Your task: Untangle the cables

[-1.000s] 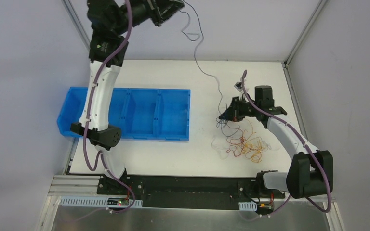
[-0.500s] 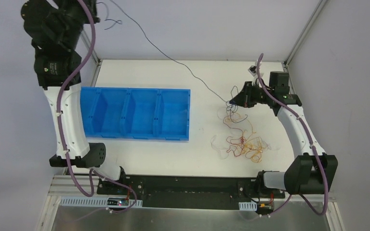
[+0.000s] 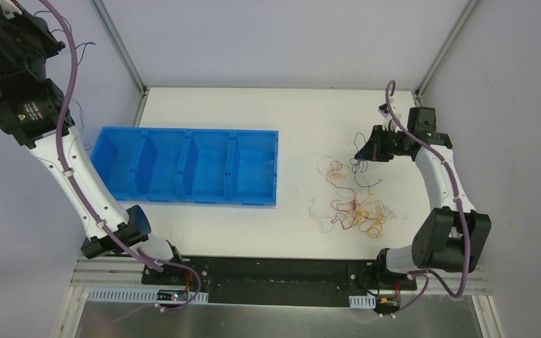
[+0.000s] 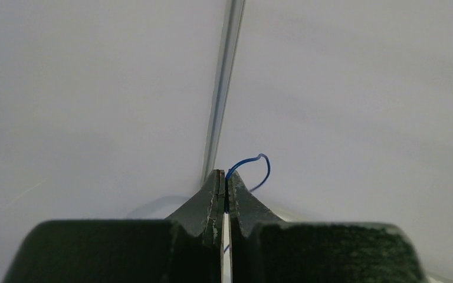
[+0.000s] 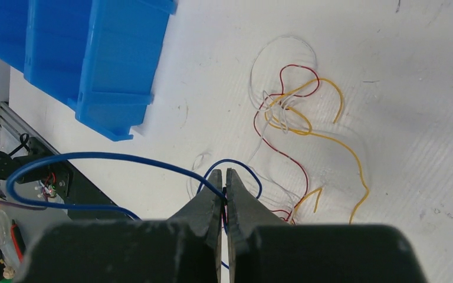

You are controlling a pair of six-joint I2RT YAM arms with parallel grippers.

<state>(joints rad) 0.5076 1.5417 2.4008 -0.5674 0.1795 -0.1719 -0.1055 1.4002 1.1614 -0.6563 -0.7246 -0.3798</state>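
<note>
Left gripper (image 4: 224,177), high at the top view's upper left, is clamped on a blue wire tip (image 4: 261,160). Right gripper (image 5: 225,177) pinches a blue loop (image 5: 94,157). Cables (image 3: 356,211) lie tangled right of centre, with the bin (image 3: 204,198) to their left.

The left end effector (image 4: 223,174) seems cut off by the overhead view's top-left corner. Its blue cable (image 4: 267,172) vanishes between the jaws. Overhead, the cables (image 3: 356,211) are fine but can be told apart by colour.
</note>
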